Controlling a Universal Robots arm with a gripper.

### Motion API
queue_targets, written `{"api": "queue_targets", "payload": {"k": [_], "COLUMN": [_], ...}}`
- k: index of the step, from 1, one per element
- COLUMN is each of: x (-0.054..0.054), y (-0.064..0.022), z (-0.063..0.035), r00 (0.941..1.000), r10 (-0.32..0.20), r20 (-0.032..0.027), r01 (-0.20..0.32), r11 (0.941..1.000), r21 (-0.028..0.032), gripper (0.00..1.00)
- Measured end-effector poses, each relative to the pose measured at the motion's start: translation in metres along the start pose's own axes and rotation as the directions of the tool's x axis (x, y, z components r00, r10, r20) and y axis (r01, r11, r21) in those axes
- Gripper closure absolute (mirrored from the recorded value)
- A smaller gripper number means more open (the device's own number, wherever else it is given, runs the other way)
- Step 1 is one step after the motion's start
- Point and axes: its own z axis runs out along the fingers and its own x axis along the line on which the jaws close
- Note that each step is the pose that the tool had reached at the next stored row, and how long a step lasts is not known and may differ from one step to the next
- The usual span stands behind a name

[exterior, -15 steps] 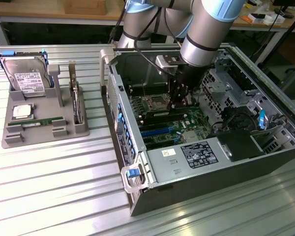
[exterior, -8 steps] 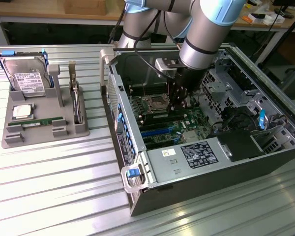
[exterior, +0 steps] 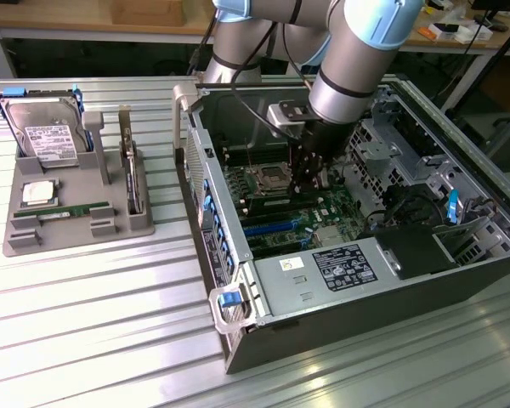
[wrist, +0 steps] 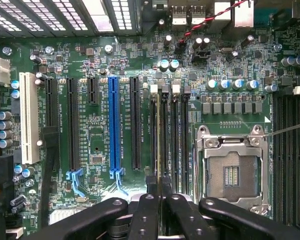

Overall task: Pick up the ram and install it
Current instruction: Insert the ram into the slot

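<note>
Metal bench point(exterior: 85, 323) carries an open computer case point(exterior: 323, 293) and a grey tray point(exterior: 76, 217). Inside the case, the gripper point(exterior: 306, 183) stands over the green motherboard point(wrist: 100, 60). Its fingers point(wrist: 145, 215) are nearly shut on the ram point(wrist: 160, 145), held edge-on in the memory slots point(wrist: 177, 140) beside the processor socket point(wrist: 232, 172).
</note>
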Motion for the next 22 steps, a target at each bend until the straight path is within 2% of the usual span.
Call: {"api": "queue_targets", "payload": {"k": [5,8,13,22], "x": [0.0026,0.0026,0.0028,0.0028], "y": [-0.0009,-0.0022,-0.0024,-0.0028], "z": [-0.0001,-0.0016,0.0011,0.0004], "r00": [0.9999,0.9999,0.9999,0.9993], "r10": [-0.011,-0.014,-0.016,-0.037], "r20": [0.0002,0.0043,0.0038,0.0028], "r01": [0.011,0.014,0.016,0.037], "r11": [0.9999,0.9999,0.9999,0.9993], "r21": [-0.0003,-0.0002,-0.0006,-0.0010], "gripper": [0.88,0.88,0.88,0.88]}}
